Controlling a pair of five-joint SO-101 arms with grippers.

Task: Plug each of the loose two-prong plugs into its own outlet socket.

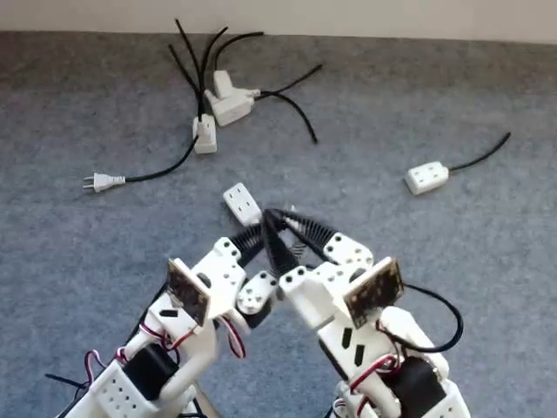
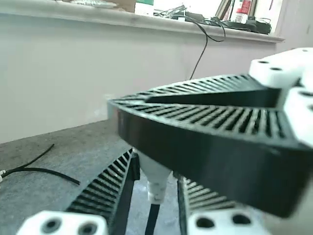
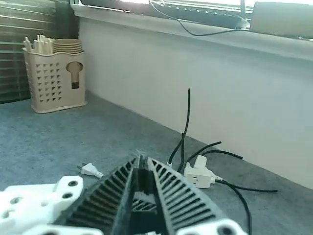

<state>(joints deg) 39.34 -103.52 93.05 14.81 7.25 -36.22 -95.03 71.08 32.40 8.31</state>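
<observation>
My two grippers meet nose to nose at the table's middle. The left gripper [image 1: 266,223] [image 2: 155,171] is shut on a white plug [image 2: 153,182] whose black cord hangs below it. The right gripper [image 1: 278,214] [image 3: 142,160] is shut, its ribbed black fingers [image 2: 210,132] crossing just above the left one. A white outlet socket [image 1: 242,203] lies just beyond both tips. Another white socket [image 1: 426,177] with a black cord lies at the right. A loose two-prong plug [image 1: 103,182] [image 3: 90,170] lies at the left on its black cord.
A cluster of white sockets with plugs and black cords [image 1: 222,104] [image 3: 198,175] lies at the back near the wall. A beige perforated basket [image 3: 54,73] stands by the wall. A black cord [image 2: 39,169] trails over the grey carpet.
</observation>
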